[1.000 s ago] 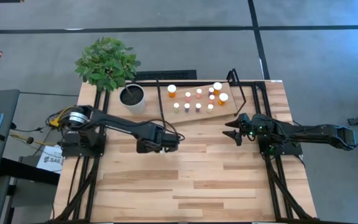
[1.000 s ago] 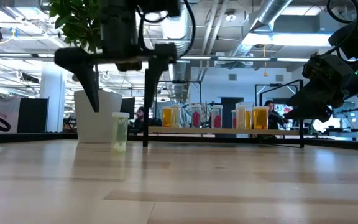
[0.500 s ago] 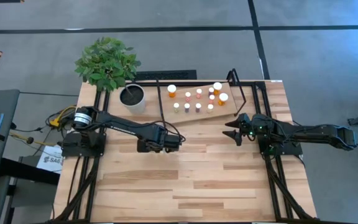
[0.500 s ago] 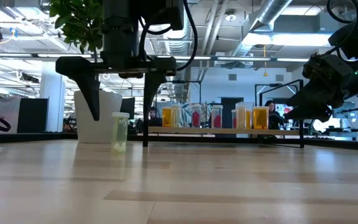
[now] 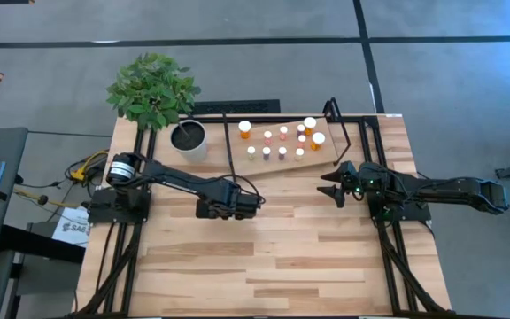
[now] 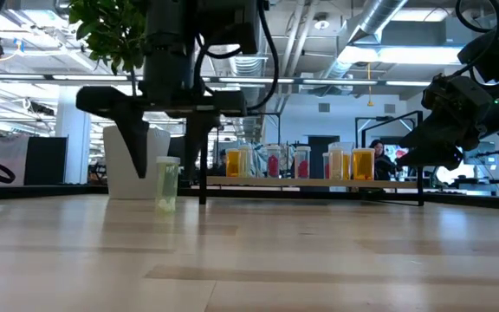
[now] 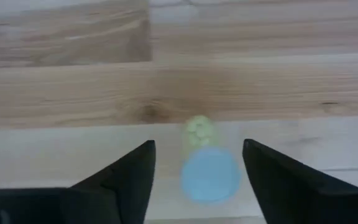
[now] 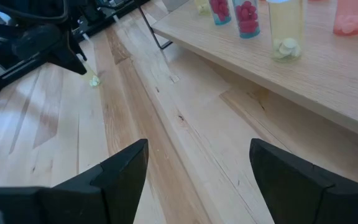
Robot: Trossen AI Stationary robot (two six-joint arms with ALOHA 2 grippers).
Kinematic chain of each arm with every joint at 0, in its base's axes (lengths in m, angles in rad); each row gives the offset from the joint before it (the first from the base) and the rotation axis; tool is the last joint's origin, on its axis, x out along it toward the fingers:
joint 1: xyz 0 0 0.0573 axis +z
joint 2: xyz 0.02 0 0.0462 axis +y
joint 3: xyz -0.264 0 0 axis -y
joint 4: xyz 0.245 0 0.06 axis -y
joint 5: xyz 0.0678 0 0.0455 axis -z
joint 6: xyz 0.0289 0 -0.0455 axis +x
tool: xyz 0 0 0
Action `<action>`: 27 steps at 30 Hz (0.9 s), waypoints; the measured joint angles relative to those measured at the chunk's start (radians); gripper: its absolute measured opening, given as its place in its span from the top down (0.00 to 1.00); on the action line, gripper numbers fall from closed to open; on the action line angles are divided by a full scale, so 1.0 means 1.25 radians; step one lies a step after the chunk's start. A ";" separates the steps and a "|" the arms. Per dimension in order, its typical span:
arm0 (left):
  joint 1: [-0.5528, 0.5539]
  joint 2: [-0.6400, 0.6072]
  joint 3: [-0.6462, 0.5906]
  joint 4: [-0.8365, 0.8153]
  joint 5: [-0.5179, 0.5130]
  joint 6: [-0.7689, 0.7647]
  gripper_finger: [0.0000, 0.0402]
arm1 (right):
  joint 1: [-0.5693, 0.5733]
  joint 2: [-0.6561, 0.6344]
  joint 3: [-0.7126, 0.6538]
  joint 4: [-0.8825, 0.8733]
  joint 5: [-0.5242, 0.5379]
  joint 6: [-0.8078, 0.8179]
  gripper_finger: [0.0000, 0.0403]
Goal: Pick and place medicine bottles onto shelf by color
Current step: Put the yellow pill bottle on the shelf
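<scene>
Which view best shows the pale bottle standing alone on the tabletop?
The low view: the pale bottle stands upright in full side profile. Left wrist shows mainly its cap from above; right wrist shows it small; in the high view the arm hides it.

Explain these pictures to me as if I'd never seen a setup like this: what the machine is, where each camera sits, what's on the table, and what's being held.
Two dark robot arms work at a wooden table. One camera looks straight down, one sits at tabletop height, and one rides on each wrist.

At the table's far edge stands a small shelf carrying medicine bottles with white caps, beside a potted plant.

The left tool reaches down around a pale green bottle standing alone on the table; its fingers flank the bottle with gaps on both sides, so nothing is gripped yet. The right tool waits open near the shelf's right end, holding nothing.
</scene>
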 joint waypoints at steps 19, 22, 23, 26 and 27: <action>0.000 0.004 0.000 0.005 -0.001 0.008 0.72 | 0.000 0.000 0.000 0.000 0.000 0.000 0.25; 0.000 0.004 0.003 -0.001 0.003 0.022 0.72 | 0.000 0.000 0.000 0.000 0.000 0.000 0.25; 0.000 0.004 0.007 -0.009 0.003 0.025 0.72 | 0.000 0.000 0.000 0.000 0.000 0.000 0.25; 0.000 0.004 0.019 -0.020 0.003 0.028 0.72 | 0.000 0.000 0.000 0.000 0.000 0.000 0.25; 0.000 0.004 0.023 -0.029 0.001 0.029 0.73 | 0.000 0.000 0.000 0.000 0.000 0.000 0.25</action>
